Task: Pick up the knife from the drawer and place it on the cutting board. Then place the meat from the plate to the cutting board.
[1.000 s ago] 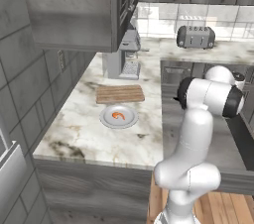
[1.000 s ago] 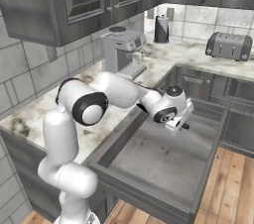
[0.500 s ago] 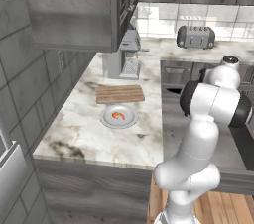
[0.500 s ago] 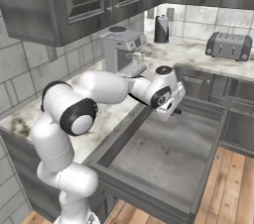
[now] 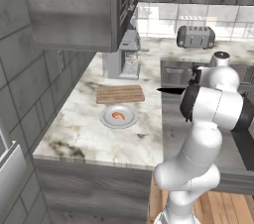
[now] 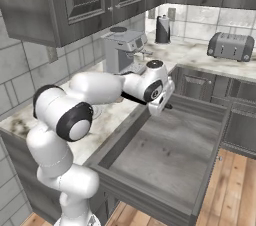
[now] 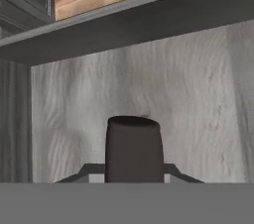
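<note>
Drawer first: the wide shallow grey drawer (image 6: 165,155) stands pulled out in front of you, nearest the base in the right base view, and its grey grained floor (image 7: 149,94) spreads under the hand camera. Above its far left part you see the white arm's two-finger gripper (image 6: 161,105) hanging over the box, and it is closed on the long slim black knife (image 6: 133,98), which juts out level from the hand toward the counter; in the left base view the dark blade (image 5: 171,90) pokes out from behind the arm's white forearm, pointing left toward the marble. In the hand view you look down the blunt dark end of the knife handle (image 7: 134,151) held level between the finger tips, clear of the drawer floor. Left of the drawer, on the pale marble counter (image 5: 84,134), sits the round shallow white-grey plate (image 5: 106,121) with the small curled orange-red meat (image 5: 118,115) resting in its middle. Just beyond the plate lies the flat rectangular brown wooden cutting board (image 5: 120,93), bare on top. Farther back you find a grey coffee machine (image 5: 126,57) against the wall under the dark upper cabinets (image 5: 74,10), and in the far corner a silver toaster (image 5: 196,36).
</note>
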